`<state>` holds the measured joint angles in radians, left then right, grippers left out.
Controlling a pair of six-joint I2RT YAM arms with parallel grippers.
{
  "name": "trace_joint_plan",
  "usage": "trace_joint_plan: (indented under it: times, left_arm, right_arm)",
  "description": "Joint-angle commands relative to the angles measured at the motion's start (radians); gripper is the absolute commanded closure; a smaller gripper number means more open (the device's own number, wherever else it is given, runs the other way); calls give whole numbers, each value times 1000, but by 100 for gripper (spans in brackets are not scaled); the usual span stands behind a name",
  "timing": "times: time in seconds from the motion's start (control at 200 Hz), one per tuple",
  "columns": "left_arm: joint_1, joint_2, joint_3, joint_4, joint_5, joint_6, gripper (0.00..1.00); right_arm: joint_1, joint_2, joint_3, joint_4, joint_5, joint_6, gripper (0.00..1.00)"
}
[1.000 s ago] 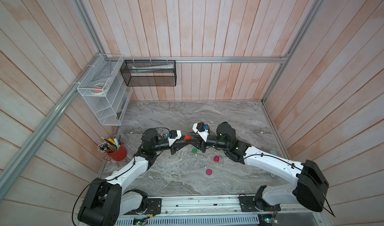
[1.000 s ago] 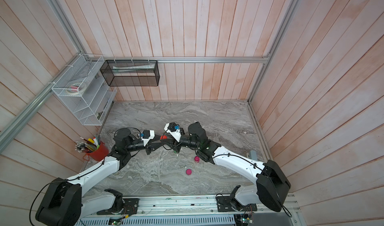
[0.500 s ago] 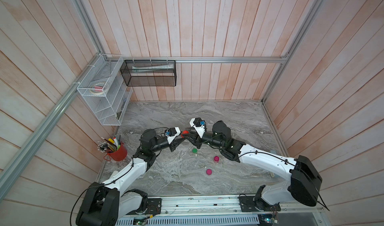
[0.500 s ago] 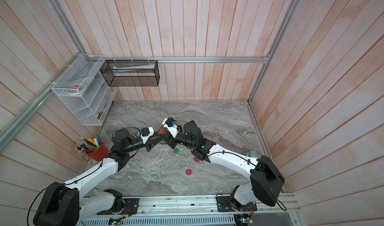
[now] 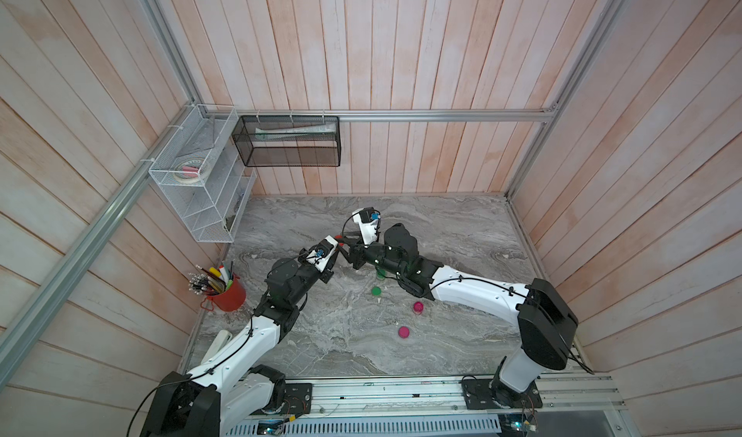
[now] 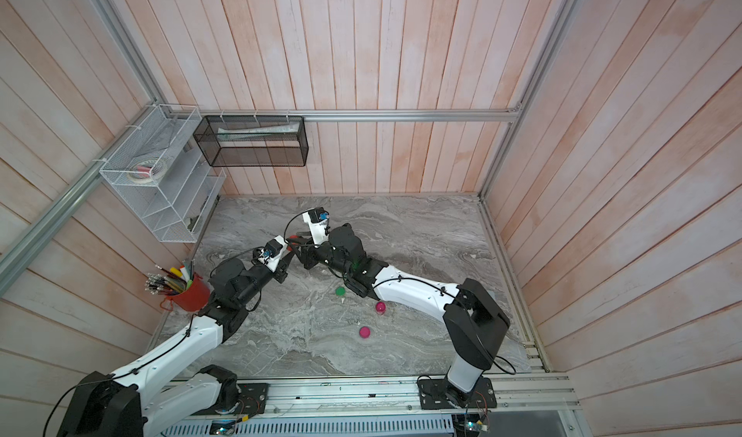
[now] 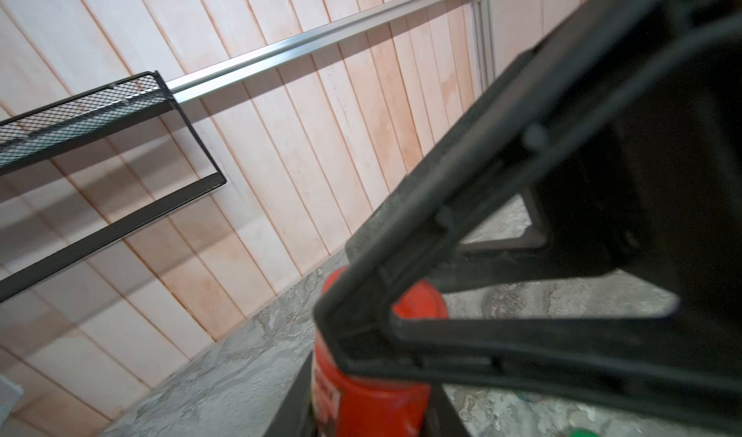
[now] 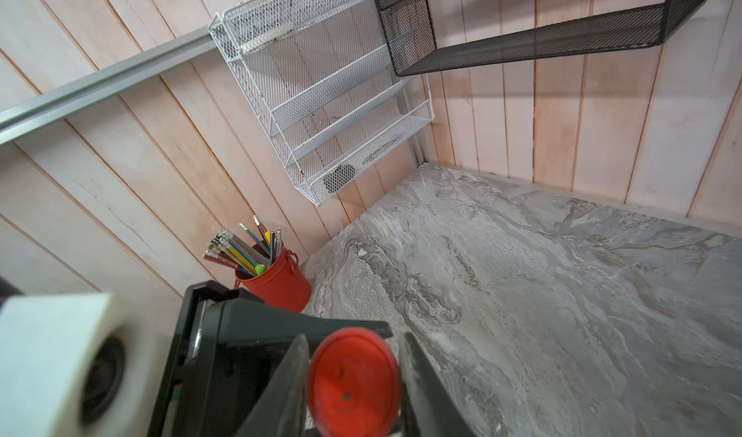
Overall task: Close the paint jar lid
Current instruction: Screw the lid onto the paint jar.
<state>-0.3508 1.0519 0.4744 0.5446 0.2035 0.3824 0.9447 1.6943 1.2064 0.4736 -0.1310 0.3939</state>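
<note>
A red paint jar (image 7: pixel 361 399) is held off the table where the two arms meet, and shows as a small red spot in both top views (image 5: pixel 339 237) (image 6: pixel 293 238). My left gripper (image 7: pixel 369 419) is shut on the jar's body, with a dark finger on each side. The round red lid (image 8: pixel 355 380) sits on the jar's top end. My right gripper (image 8: pixel 355 389) is shut on the lid's rim, its fingers (image 8: pixel 291 387) flanking it. In the left wrist view the right gripper's black frame crosses over the lid (image 7: pixel 417 306).
On the marble table lie a green lid (image 5: pixel 376 291), a green jar (image 5: pixel 380 272) partly under my right arm, a pink jar (image 5: pixel 418 306) and a pink lid (image 5: pixel 403 332). A red pencil cup (image 5: pixel 227 294) stands left. A white wire rack (image 5: pixel 196 182) and black mesh basket (image 5: pixel 287 142) hang on the walls.
Both grippers, joined at the jar, have moved together toward the back left of the table. The right wrist has turned, and its camera now points further back.
</note>
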Motion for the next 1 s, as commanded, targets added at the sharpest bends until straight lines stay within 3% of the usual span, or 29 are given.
trace_joint_plan:
  times: [0.0, 0.28, 0.46, 0.54, 0.675, 0.77, 0.865, 0.995]
  left_arm:
    - [-2, -20, 4, 79, -124, 28, 73]
    - [-2, 15, 25, 40, -102, 24, 73]
    - [3, 31, 35, 24, -34, 19, 73]
    - [22, 44, 53, -9, 91, 12, 72]
    - [75, 83, 79, -13, 447, -41, 72]
    - [88, 112, 87, 15, 677, -82, 72]
    - [87, 145, 91, 53, 823, -140, 72]
    - [87, 190, 106, 80, 943, -201, 72]
  right_arm:
    - [8, 23, 11, -45, 23, 68, 68]
    - [5, -102, -124, 4, 83, 22, 47]
    - [5, -195, -231, 16, 88, -30, 46]
    - [3, -249, -300, 44, 74, -88, 46]
    - [-25, -358, -399, 56, 44, -214, 48]
    - [-79, -429, -455, 76, -85, -275, 49]
    - [-114, -467, -468, 70, -248, -341, 50]
    - [-118, -465, -442, 36, -325, -410, 51]
